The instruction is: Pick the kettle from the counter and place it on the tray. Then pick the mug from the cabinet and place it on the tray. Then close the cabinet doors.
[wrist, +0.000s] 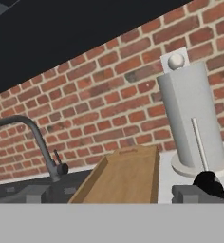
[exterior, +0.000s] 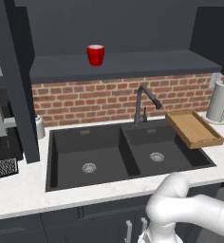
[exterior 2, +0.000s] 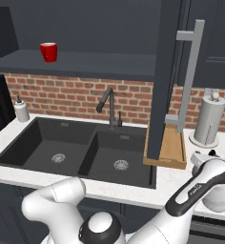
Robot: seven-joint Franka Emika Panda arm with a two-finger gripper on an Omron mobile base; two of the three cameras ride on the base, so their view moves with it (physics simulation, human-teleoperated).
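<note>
Hand [exterior 2: 200, 164], fingers spread wide and holding nothing, hovered low over the kettle [exterior 2: 219, 193] on the tabletop [exterior 2: 181, 183] beside the wooden tray [exterior 2: 174, 147], apparently lining up a grasp, while the red mug [exterior 2: 48, 51] waited in the cabinet [exterior 2: 100, 64].

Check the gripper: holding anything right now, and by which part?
Nothing is held. The gripper is open beside the kettle, near its dark knob, not closed on it.
</note>
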